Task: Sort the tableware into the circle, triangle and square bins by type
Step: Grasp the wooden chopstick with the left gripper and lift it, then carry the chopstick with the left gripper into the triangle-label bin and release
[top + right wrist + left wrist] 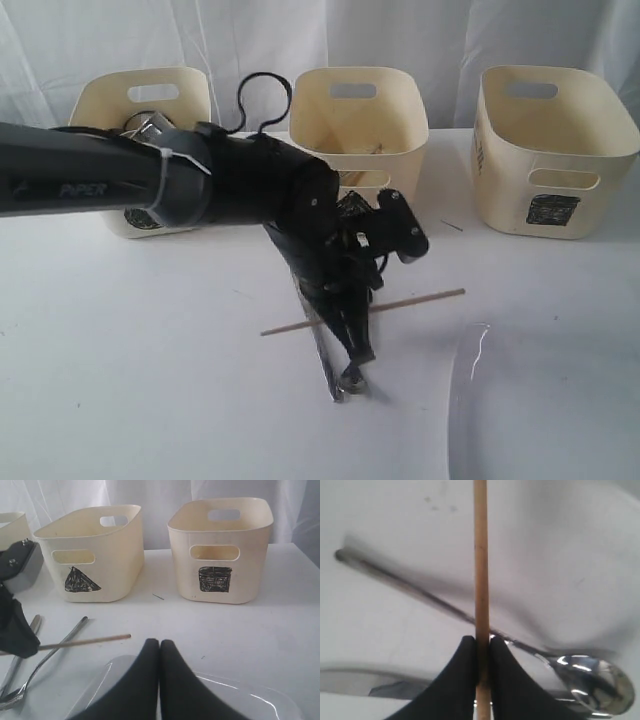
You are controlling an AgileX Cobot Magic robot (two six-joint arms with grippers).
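Observation:
My left gripper [350, 335] reaches across to the table's middle and is shut on a wooden chopstick [420, 298], which passes between its fingers [465, 680] near their tips. Under it lies steel cutlery [340, 385]: a spoon [595, 682] with a long thin handle. The circle bin [100, 100] stands at the back left, half hidden by the arm, with something steel inside. The triangle bin [90, 555] is at the back middle and the square bin [220, 550] at the back right. My right gripper [160, 645] is shut and empty, above the large white plate [240, 692].
The plate [545, 400] fills the front right corner of the white table. A white curtain hangs behind the bins. A small dark sliver [452, 226] lies between the triangle and square bins. The left arm's black cable loops over the gap between the circle and triangle bins.

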